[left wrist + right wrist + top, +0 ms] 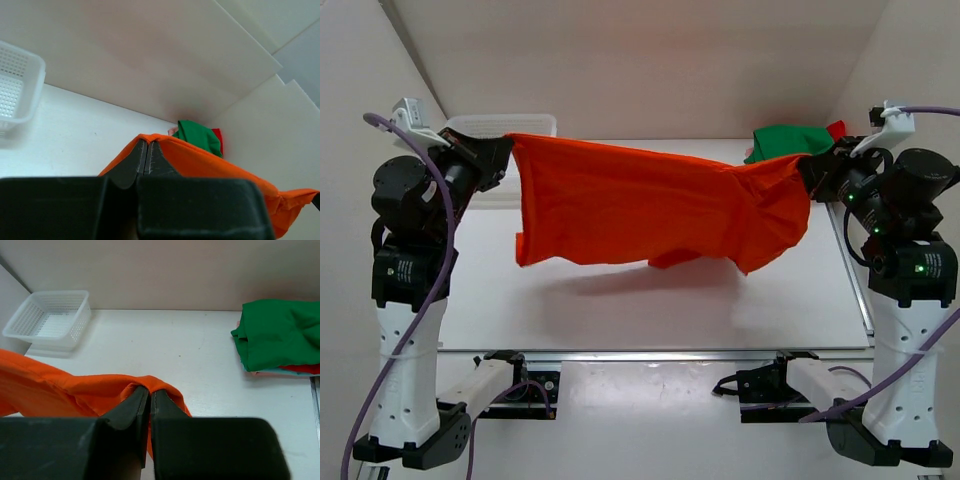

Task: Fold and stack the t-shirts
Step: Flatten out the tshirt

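Orange t-shirt (640,205) hangs stretched in the air over the table (650,300), btwn my arms: L gripper (148,147) pinches one end, R gripper (149,392) pinches the other. Green t-shirt (280,332) lies folded on red t-shirt (300,368) far right; basket (50,320) far left.

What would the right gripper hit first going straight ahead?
The orange shirt the right gripper is pinching; beyond that, probably bare table between basket and green shirt; depth unclear.

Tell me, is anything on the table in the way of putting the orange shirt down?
Nothing visible. The orange shirt hangs between the left gripper and right gripper; the basket sits far left, the green shirt far right.
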